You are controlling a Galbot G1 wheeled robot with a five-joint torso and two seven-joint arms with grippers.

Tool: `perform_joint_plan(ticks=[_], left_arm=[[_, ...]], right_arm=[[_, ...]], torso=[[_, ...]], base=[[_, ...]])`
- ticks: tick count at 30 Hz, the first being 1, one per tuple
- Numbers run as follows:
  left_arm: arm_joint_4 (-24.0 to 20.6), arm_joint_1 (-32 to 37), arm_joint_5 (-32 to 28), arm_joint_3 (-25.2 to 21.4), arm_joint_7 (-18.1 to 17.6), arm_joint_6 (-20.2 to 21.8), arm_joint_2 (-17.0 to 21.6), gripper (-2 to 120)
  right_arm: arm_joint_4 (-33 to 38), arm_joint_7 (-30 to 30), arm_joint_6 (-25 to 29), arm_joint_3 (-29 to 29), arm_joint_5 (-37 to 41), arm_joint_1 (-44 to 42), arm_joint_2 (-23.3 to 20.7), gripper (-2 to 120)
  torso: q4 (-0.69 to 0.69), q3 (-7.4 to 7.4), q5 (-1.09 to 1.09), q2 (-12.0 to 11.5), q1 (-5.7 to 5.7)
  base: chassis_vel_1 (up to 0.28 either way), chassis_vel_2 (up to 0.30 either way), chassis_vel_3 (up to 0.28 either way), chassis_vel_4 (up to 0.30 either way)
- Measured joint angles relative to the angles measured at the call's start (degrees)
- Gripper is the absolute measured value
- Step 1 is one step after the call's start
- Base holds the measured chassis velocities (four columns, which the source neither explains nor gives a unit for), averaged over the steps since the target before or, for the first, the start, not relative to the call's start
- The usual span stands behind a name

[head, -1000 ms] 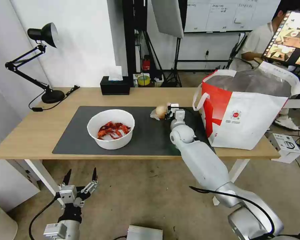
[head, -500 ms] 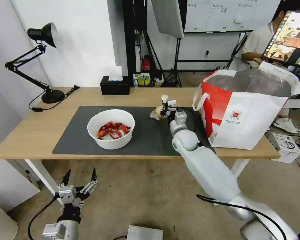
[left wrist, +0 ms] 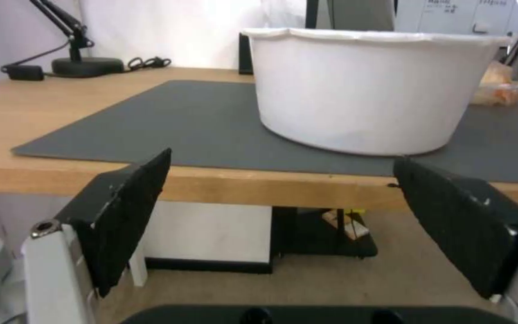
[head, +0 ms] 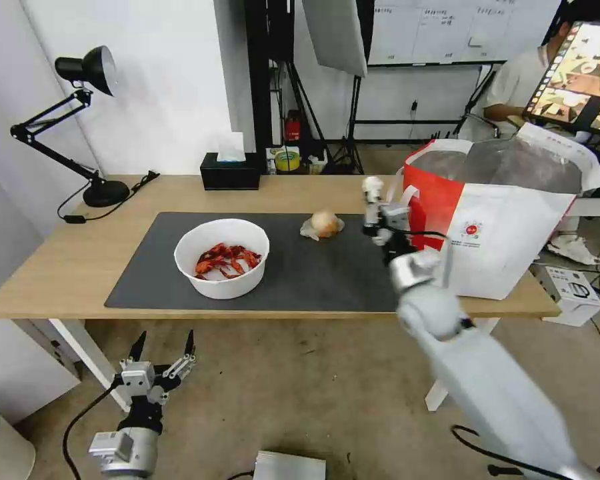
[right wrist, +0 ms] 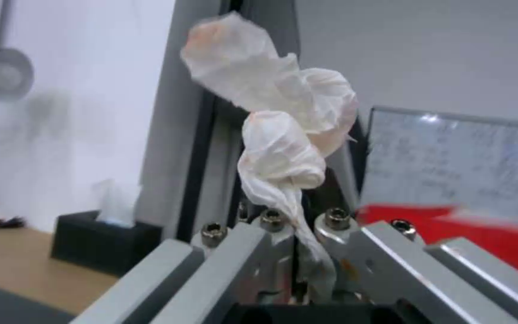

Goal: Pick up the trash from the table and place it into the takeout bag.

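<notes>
My right gripper (head: 375,200) is shut on a crumpled white tissue (right wrist: 283,130), raised above the table (head: 73,260) just left of the white-and-red takeout bag (head: 507,227); the tissue (head: 372,185) sticks up from the fingertips. On the dark mat (head: 147,267) stand a white bowl (head: 222,257) of red crayfish shells and a clear-wrapped yellowish ball (head: 323,225). My left gripper (head: 161,363) hangs open below the table's front edge; from its wrist the bowl (left wrist: 367,90) shows straight ahead on the mat, with the wrapped ball (left wrist: 497,85) beyond it.
A black tissue box (head: 231,170) and a black desk lamp (head: 87,120) stand at the back of the table. The bag's mouth is open, showing its silver lining (head: 507,163). A white box (head: 573,290) lies on the floor to the right.
My right gripper has lifted the tissue off the mat beside the wrapped ball and carried it up and to the right, toward the bag. The left arm has barely moved.
</notes>
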Motion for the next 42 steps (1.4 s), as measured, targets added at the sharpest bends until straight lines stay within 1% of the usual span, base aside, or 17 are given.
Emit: perform_joint_plan(ticks=[3, 5, 6, 8, 12, 15, 22, 25, 27, 29, 30, 33, 34, 37, 38, 40, 42], left_arm=[[0.32, -0.44, -0.06, 0.52, 0.0, 0.0, 0.18, 100], [0.64, -1.03, -0.07, 1.45, 0.02, 0.0, 0.36, 100], [0.64, -1.03, -0.07, 1.45, 0.02, 0.0, 0.36, 100], [0.9, -1.46, -0.05, 2.16, 0.02, 0.0, 0.6, 100], [1.04, -1.95, 0.08, 3.08, 0.04, 0.01, 1.08, 100], [1.02, -2.39, 0.19, 3.41, 0.11, -0.08, 1.1, 100], [-1.56, -2.31, 0.3, 3.89, 0.24, -0.01, 0.27, 100], [-2.32, -1.54, 0.34, 4.12, 0.8, 0.0, 0.2, 100], [-2.33, -1.46, 0.34, 4.12, 0.99, 0.0, 0.19, 100], [-2.36, -1.39, 0.32, 4.13, 1.23, 0.0, 0.23, 100], [-2.36, -1.39, 0.32, 4.13, 1.23, 0.0, 0.23, 100], [-2.67, -1.35, -0.15, 4.16, 1.29, 0.0, 0.88, 100], [-2.67, -1.35, -0.15, 4.16, 1.29, 0.0, 0.88, 100], [-2.76, -1.38, -1.12, 4.0, 1.32, 0.0, 1.6, 100], [-2.76, -1.38, -1.12, 4.0, 1.32, 0.0, 1.6, 100], [-2.76, -1.4, -2.23, 3.61, 1.34, 0.0, 2.26, 100], [-2.75, -1.39, -2.83, 3.4, 1.35, 0.0, 2.61, 100]], right_arm=[[3.09, -0.08, 0.54, 3.55, 0.23, -2.82, -2.68, 0], [6.49, -0.08, 0.67, 9.51, 2.01, -5.75, -5.51, 0], [6.49, -0.08, 0.67, 9.51, 2.01, -5.75, -5.51, 0], [8.46, 0.12, 0.02, 14.91, 4.29, -6.84, -7.55, 0], [8.89, 1.27, -2.49, 19.26, 8.23, -5.83, -10.72, 0], [7.08, 3.51, -4.71, 20.15, 10.27, -3.0, -13.01, 0], [-0.04, 8.3, -12.87, 14.66, 18.39, 9.8, -17.37, 0], [-4.49, 10.42, -16.49, 7.75, 20.81, 18.43, -18.5, 0], [-5.22, 10.76, -17.48, 6.34, 21.43, 19.81, -18.59, 0], [-7.69, 12.74, -22.88, 1.67, 24.99, 24.43, -18.81, 0], [-7.69, 12.74, -22.88, 1.67, 24.99, 24.43, -18.81, 0], [-9.88, 15.5, -30.39, -1.95, 31.49, 28.16, -18.83, 0], [-9.88, 15.5, -30.39, -1.95, 31.49, 28.16, -18.83, 0], [-11.55, 17.73, -37.23, -4.52, 36.85, 30.75, -19.04, 0], [-11.55, 17.73, -37.23, -4.52, 36.85, 30.75, -19.04, 0], [-12.39, 19.91, -42.62, -6.08, 41.33, 32.36, -19.0, 0], [-12.6, 20.67, -44.56, -6.51, 42.89, 32.91, -18.81, 4]], torso=[[0.0, 0.0, -0.01, 0.0, 0.0], [0.0, 0.0, 0.01, 0.0, 0.0], [0.0, 0.0, 0.01, 0.0, 0.0], [0.0, 0.0, -0.01, 0.0, 0.0], [0.0, 0.0, 0.0, 0.0, 0.0], [0.0, 0.0, -0.01, 0.0, 0.0], [0.01, 0.0, -0.01, -0.01, 0.0], [0.03, 0.0, -0.03, -0.01, 0.0], [0.04, 0.01, -0.04, -0.01, 0.0], [0.03, 0.01, -0.02, -0.01, 0.01], [0.03, 0.01, -0.02, -0.01, 0.01], [0.02, 0.01, -0.02, -0.01, 0.01], [0.02, 0.01, -0.02, -0.01, 0.01], [0.01, 0.0, -0.03, -0.01, 0.01], [0.01, 0.0, -0.03, -0.01, 0.01], [0.01, 0.01, -0.01, -0.01, 0.01], [0.01, 0.01, -0.04, -0.01, 0.0]], base=[[0.0, 0.0, 0.0, 0.0], [0.0, 0.0, 0.0, 0.0], [0.0, 0.0, 0.0, 0.0], [0.0, 0.0, 0.0, 0.0], [0.0, 0.0, 0.0, 0.0], [0.0, 0.0, 0.0, 0.0], [0.0, 0.0, 0.0, 0.0], [0.0, 0.0, 0.0, 0.0], [0.0, 0.0, 0.0, 0.0], [0.0, 0.0, 0.0, 0.0], [0.0, 0.0, 0.0, 0.0], [0.0, 0.0, 0.0, 0.0], [0.0, 0.0, 0.0, 0.0], [0.0, 0.0, 0.0, 0.0], [0.0, 0.0, 0.0, 0.0], [0.0, 0.0, 0.0, 0.0], [0.0, 0.0, 0.0, 0.0]])
